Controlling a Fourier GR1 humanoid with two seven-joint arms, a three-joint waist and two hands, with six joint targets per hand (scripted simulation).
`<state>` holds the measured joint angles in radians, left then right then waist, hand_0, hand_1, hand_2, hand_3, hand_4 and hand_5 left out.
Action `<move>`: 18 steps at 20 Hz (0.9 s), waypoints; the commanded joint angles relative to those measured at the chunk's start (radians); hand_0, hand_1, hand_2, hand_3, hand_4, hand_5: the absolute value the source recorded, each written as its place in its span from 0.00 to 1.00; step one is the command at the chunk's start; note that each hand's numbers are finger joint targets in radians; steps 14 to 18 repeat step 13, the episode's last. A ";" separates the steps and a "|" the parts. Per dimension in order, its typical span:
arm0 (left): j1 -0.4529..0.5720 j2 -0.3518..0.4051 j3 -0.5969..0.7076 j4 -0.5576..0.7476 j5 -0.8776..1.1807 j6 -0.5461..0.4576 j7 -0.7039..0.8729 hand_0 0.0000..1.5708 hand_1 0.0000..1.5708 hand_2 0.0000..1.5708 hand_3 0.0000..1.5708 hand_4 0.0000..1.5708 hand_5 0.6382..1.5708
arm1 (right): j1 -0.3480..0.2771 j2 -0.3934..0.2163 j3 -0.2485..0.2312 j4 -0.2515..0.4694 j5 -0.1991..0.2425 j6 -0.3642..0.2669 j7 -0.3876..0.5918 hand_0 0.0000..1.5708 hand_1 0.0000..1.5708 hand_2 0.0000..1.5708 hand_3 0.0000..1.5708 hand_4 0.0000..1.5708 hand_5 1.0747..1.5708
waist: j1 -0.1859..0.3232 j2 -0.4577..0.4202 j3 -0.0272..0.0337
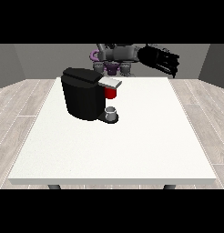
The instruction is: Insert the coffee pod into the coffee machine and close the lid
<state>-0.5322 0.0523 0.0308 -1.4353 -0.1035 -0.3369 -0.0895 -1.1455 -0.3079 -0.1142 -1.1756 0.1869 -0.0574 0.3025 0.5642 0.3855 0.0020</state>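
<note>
Black coffee machine (84,93) on our white worktop (132,145), lid (110,82) down; hand at the view's right (163,60) raised, fingers straight

Grey torso (117,53) with purple trim; black hand (165,60) on grey forearm.

Coffee machines: we count one coffee machine (84,93), black, toward the table's far left corner.
Cups: we see one small grey cup (111,112) at the machine's base.
Tables: one white table (132,150) carries both.
Hands: we make out one black hand (161,59), raised beyond the table's far edge at the view's right.
Robots: one robot (114,54).
</note>
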 commanded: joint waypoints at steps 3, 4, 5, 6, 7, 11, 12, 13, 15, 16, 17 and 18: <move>0.058 0.004 -0.005 -0.028 0.006 -0.008 0.007 0.00 0.00 0.00 0.00 0.21 1.00 | -0.007 0.061 0.011 0.078 -0.032 0.026 -0.100 0.00 0.00 0.00 0.00 0.00 1.00 | -0.033 -0.043 -0.0022; 0.067 -0.003 -0.012 -0.057 0.011 -0.007 0.036 0.00 0.00 0.00 0.00 0.16 1.00 | 0.019 0.060 0.010 0.094 -0.024 0.020 -0.140 0.00 0.00 0.00 0.00 0.00 1.00 | -0.038 -0.064 -0.0020; 0.068 -0.018 -0.024 -0.009 -0.022 0.021 0.004 0.00 0.00 0.00 0.00 0.16 1.00 | -0.031 0.096 0.028 0.063 -0.034 0.021 -0.130 0.00 0.00 0.00 0.00 0.00 1.00 | -0.069 -0.053 -0.0023; 0.071 -0.013 -0.003 -0.007 0.000 0.016 0.006 0.00 0.00 0.00 0.00 0.16 1.00 | 0.013 0.151 0.066 0.048 -0.007 -0.018 -0.156 0.00 0.00 0.00 0.00 0.00 1.00 | -0.082 -0.080 -0.0024; 0.115 -0.013 -0.001 -0.019 -0.008 0.028 0.003 0.00 0.00 0.00 0.00 0.17 1.00 | 0.085 0.162 0.089 0.053 -0.014 0.021 -0.204 0.00 0.00 0.00 0.00 0.00 1.00 | -0.113 -0.096 -0.0021; 0.190 0.021 0.053 0.012 0.017 0.023 -0.030 0.00 0.00 0.00 0.00 0.17 1.00 | 0.174 0.266 0.133 0.011 -0.024 -0.007 -0.276 0.00 0.00 0.00 0.00 0.12 1.00 | -0.180 -0.172 -0.0020; 0.219 0.002 0.041 0.012 0.019 0.026 -0.035 0.00 0.00 0.00 0.00 0.17 1.00 | 0.166 0.257 0.134 0.029 -0.033 0.023 -0.282 0.00 0.00 0.00 0.00 0.17 1.00 | -0.192 -0.183 -0.0021; 0.186 0.040 0.086 0.068 0.011 0.037 -0.070 0.00 0.00 0.00 0.00 0.17 1.00 | 0.177 0.302 0.178 -0.011 -0.041 -0.018 -0.274 0.00 0.00 0.00 0.00 0.17 1.00 | -0.230 -0.177 -0.0024; 0.186 0.040 0.086 0.068 0.011 0.037 -0.070 0.00 0.00 0.00 0.00 0.17 1.00 | 0.177 0.302 0.178 -0.011 -0.041 -0.018 -0.274 0.00 0.00 0.00 0.00 0.17 1.00 | -0.230 -0.177 -0.0024; 0.186 0.040 0.086 0.068 0.011 0.037 -0.070 0.00 0.00 0.00 0.00 0.17 1.00 | 0.177 0.302 0.178 -0.011 -0.041 -0.018 -0.274 0.00 0.00 0.00 0.00 0.17 1.00 | -0.230 -0.177 -0.0024; 0.186 0.040 0.086 0.068 0.011 0.037 -0.070 0.00 0.00 0.00 0.00 0.17 1.00 | 0.177 0.302 0.178 -0.011 -0.041 -0.018 -0.274 0.00 0.00 0.00 0.00 0.17 1.00 | -0.230 -0.177 -0.0024; 0.186 0.040 0.086 0.068 0.011 0.037 -0.070 0.00 0.00 0.00 0.00 0.17 1.00 | 0.177 0.302 0.178 -0.011 -0.041 -0.018 -0.274 0.00 0.00 0.00 0.00 0.17 1.00 | -0.230 -0.177 -0.0024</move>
